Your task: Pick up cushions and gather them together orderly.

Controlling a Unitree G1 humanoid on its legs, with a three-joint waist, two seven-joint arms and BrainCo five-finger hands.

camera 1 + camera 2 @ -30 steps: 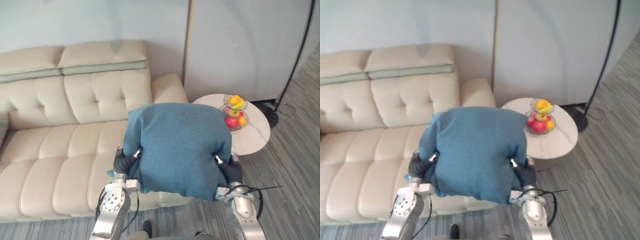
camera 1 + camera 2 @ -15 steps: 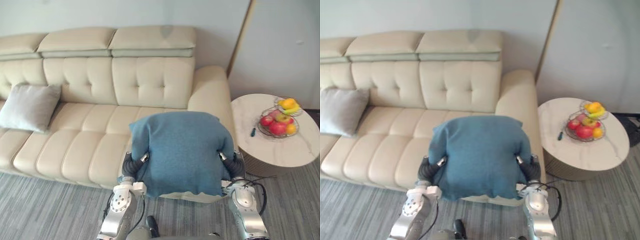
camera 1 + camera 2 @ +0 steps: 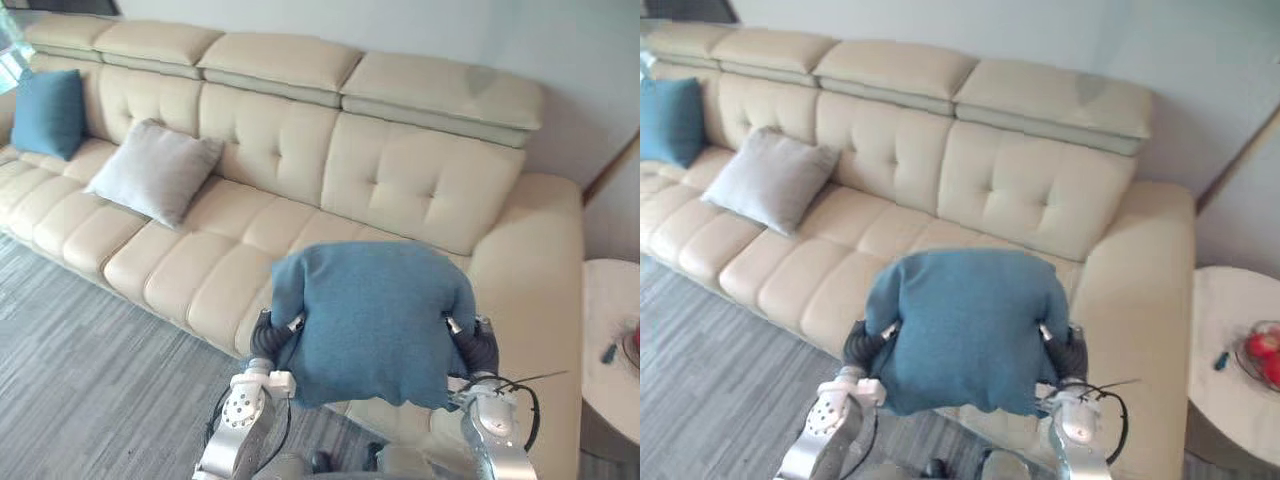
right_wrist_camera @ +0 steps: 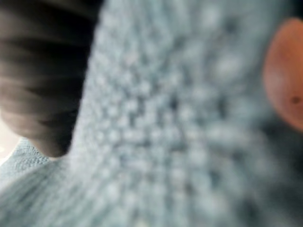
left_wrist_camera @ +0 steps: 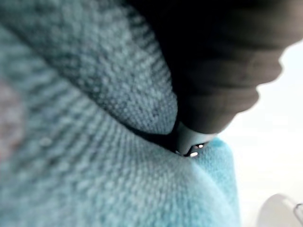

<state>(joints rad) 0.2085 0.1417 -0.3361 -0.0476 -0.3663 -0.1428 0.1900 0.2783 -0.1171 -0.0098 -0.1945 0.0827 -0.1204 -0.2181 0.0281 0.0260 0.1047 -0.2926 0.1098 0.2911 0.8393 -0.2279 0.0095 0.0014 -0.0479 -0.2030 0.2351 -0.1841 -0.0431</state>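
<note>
The blue cushion (image 3: 372, 320) sits between the left hand (image 3: 265, 336) and the right hand (image 3: 479, 346), both gripping its sides. Even pressure from both sides and a level carry toward the grey cushion (image 3: 155, 172) would suit.

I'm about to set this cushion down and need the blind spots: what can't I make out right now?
- Sofa seat under the held cushion: hidden by it, both eye views.
- Grip of left hand and right hand: seen in both eye views; only the wrist views are too close to tell.
- Fruit bowl: cut off by the right eye view's edge.
</note>
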